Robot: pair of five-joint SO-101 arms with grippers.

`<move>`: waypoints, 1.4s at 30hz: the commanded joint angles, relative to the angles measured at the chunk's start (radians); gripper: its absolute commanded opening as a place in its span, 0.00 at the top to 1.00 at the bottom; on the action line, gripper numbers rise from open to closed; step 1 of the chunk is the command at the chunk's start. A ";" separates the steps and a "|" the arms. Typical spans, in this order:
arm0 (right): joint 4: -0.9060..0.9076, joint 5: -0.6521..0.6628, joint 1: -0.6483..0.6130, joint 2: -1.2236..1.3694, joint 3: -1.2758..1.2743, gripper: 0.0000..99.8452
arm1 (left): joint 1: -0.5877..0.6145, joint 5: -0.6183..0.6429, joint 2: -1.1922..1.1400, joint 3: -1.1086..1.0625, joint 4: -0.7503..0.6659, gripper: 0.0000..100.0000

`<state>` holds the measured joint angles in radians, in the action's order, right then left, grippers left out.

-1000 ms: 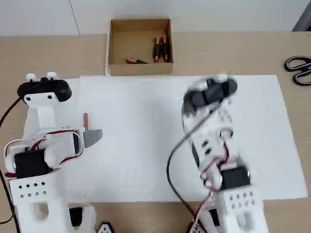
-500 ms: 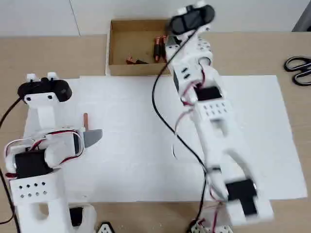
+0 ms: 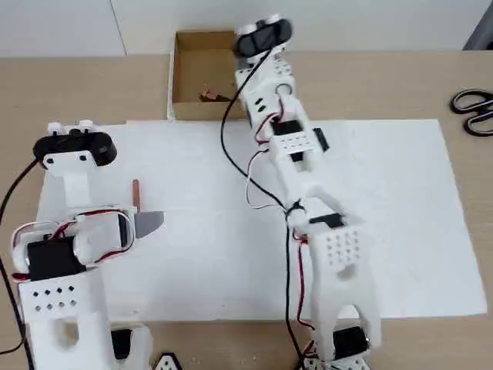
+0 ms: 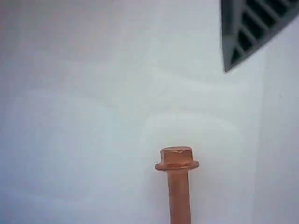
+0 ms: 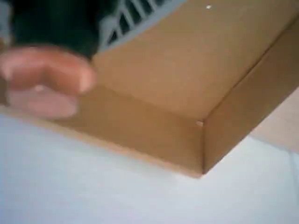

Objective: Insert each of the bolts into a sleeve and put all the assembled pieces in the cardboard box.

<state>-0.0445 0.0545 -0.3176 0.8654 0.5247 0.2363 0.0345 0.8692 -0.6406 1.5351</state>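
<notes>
Right gripper clamped on an assembled piece (blurred: copper end, dark sleeve), with the cardboard box just beneath it; likely placed for release. Left gripper is empty, near a bolt on the white sheet, presumably meant for a sleeve.

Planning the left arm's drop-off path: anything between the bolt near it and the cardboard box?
Only bare white sheet lies between the copper-coloured flanged bolt and the open brown cardboard box. The right arm, though, hangs over the box's right side.
</notes>
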 commanded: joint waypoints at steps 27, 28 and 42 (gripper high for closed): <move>0.472 0.009 -0.008 0.222 0.681 0.81 | 0.006 -0.009 0.015 0.004 -0.003 0.65; 0.558 0.009 -0.002 0.222 0.755 0.81 | 0.008 -0.009 0.015 0.004 -0.003 0.65; 1.503 0.005 0.070 -0.033 1.158 0.81 | 0.011 -0.009 0.017 0.004 -0.003 0.65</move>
<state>1.2935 0.0545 -0.2654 1.0388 1.6295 0.2394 0.0330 0.8692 -0.6406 1.5351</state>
